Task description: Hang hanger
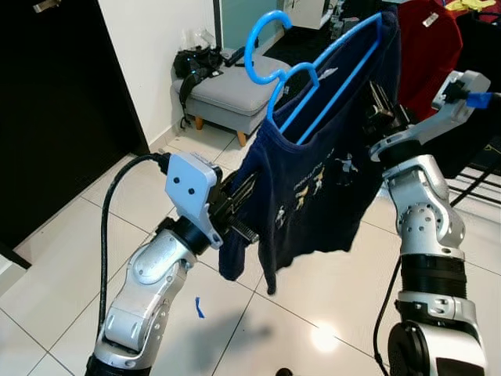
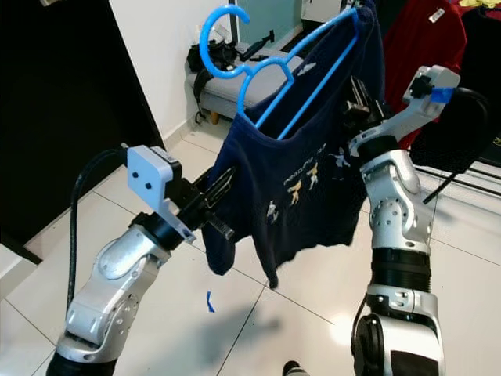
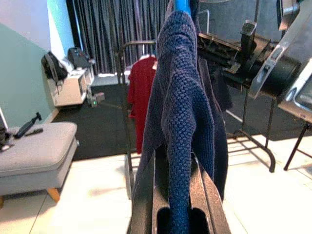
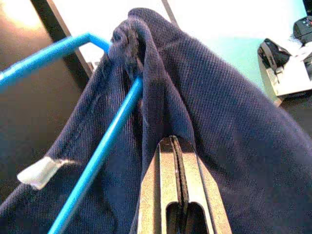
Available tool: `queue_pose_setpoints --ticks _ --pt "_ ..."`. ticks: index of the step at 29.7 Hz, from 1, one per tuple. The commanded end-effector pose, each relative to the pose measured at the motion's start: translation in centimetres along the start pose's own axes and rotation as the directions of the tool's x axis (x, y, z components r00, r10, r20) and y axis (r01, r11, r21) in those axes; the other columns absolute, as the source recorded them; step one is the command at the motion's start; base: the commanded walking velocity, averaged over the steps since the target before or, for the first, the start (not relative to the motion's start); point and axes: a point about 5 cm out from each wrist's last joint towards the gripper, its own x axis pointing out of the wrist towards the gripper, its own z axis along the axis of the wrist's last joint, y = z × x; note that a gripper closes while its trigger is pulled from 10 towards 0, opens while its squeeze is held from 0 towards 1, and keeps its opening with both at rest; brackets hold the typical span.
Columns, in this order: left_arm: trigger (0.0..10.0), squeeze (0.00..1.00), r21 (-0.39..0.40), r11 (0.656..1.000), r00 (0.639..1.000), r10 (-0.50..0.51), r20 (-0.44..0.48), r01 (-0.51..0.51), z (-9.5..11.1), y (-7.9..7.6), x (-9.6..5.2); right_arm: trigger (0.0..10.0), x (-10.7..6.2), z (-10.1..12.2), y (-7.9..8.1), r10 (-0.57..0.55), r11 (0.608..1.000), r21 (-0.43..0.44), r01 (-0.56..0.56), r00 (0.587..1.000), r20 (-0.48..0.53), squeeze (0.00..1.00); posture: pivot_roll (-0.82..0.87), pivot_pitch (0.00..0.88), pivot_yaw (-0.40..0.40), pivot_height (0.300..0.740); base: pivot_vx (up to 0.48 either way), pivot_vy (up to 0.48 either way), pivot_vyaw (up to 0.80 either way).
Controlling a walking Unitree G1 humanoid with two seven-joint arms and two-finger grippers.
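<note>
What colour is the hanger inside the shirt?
Bright blue hanger, carrying a navy shirt; it shows best in the left eye view.

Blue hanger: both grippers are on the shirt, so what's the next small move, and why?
Probably carry it toward the clothes rack. The blue hanger is tilted in mid-air, hook free, with the left gripper and right gripper each pinching the navy shirt.

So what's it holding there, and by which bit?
A navy shirt on a blue hanger. The left gripper pinches one edge of the shirt; the right gripper is shut on the fabric at the other side, near the hanger's end.
</note>
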Motion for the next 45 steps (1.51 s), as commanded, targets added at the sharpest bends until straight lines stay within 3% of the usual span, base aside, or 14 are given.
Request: queue_pose_setpoints --ticks 1,2,3,4,20,21,22,27,28,29,30,31,45 --pt "10.0 0.00 0.016 1.000 1.000 -0.020 0.018 0.020 0.4 -0.3 -0.1 4.0 0.0 0.0 -0.2 -0.008 1.000 -0.008 0.008 1.000 0.004 0.00 0.03 0.171 -0.003 0.740 0.000 0.000 0.00" --pt "10.0 0.00 0.017 1.000 1.000 -0.021 0.017 0.021 0.4 -0.3 -0.1 10.0 0.0 0.1 -0.2 -0.009 1.000 -0.013 0.009 1.000 0.009 0.00 0.03 0.171 -0.003 0.740 0.000 0.000 0.00" --pt "10.0 0.00 0.017 1.000 1.000 -0.021 0.017 0.021 0.4 -0.3 -0.1 10.0 0.0 0.1 -0.2 -0.009 1.000 -0.013 0.009 1.000 0.009 0.00 0.03 0.171 -0.003 0.740 0.000 0.000 0.00" --pt "10.0 0.00 0.017 1.000 1.000 -0.022 0.017 0.022 0.5 -0.3 -0.1 10.0 -0.1 0.2 -0.2 -0.006 1.000 -0.006 0.006 1.000 0.017 1.00 0.03 0.171 -0.003 0.740 0.000 0.000 0.00" --pt "10.0 0.00 0.023 0.999 0.999 -0.035 0.025 0.035 0.8 -0.7 0.1 10.0 -0.1 0.0 0.2 0.039 0.999 0.025 -0.040 0.999 0.021 1.00 0.03 0.169 -0.004 0.740 0.000 0.000 0.00" --pt "10.0 0.00 0.023 0.999 0.999 -0.038 0.030 0.037 0.9 -0.8 0.1 10.0 -0.2 -0.1 0.0 0.026 0.999 0.025 -0.026 1.000 0.012 0.56 0.03 0.169 -0.004 0.740 0.000 0.000 0.00" --pt "10.0 0.00 0.024 0.999 0.999 -0.042 0.034 0.041 1.0 -0.8 0.1 10.0 -0.2 -0.3 -0.1 0.014 1.000 0.022 -0.014 1.000 0.001 0.00 0.03 0.169 -0.004 0.740 0.000 0.000 0.00" --pt "10.0 0.00 0.026 0.999 0.998 -0.048 0.038 0.047 1.1 -0.9 0.1 10.0 -0.1 -0.6 -0.4 -0.003 1.000 0.015 0.003 1.000 -0.018 0.00 0.03 0.167 -0.004 0.740 0.000 0.000 0.00" --pt "10.0 0.00 0.026 0.998 0.998 -0.049 0.039 0.048 1.1 -0.9 0.1 3.8 -0.1 -0.6 -0.6 -0.011 1.000 0.014 0.011 1.000 -0.020 0.00 0.03 0.165 -0.006 0.740 0.000 0.000 0.00" --pt "10.0 0.00 0.026 0.998 0.998 -0.049 0.039 0.048 1.1 -0.9 0.1 3.8 -0.1 -0.6 -0.6 -0.011 1.000 0.014 0.011 1.000 -0.020 0.00 0.03 0.165 -0.006 0.740 0.000 0.000 0.00" --pt "10.0 0.00 0.026 0.998 0.998 -0.049 0.040 0.048 1.1 -0.9 0.1 0.9 0.0 -0.6 -0.7 -0.017 1.000 0.013 0.017 1.000 -0.021 0.00 0.03 0.165 -0.006 0.740 0.000 0.000 0.00" --pt "10.0 0.00 0.027 0.998 0.998 -0.049 0.040 0.048 1.1 -0.9 0.1 0.0 0.0 -0.6 -0.8 -0.021 1.000 0.012 0.021 1.000 -0.022 0.00 0.03 0.165 -0.006 0.740 0.000 0.000 0.00" --pt "10.0 0.00 0.026 0.999 0.997 -0.049 0.058 0.048 1.7 -0.8 0.3 0.0 -0.1 -0.7 -1.0 -0.042 0.999 0.010 0.042 0.999 -0.030 0.00 0.03 0.175 -0.003 0.740 0.000 0.000 0.00"
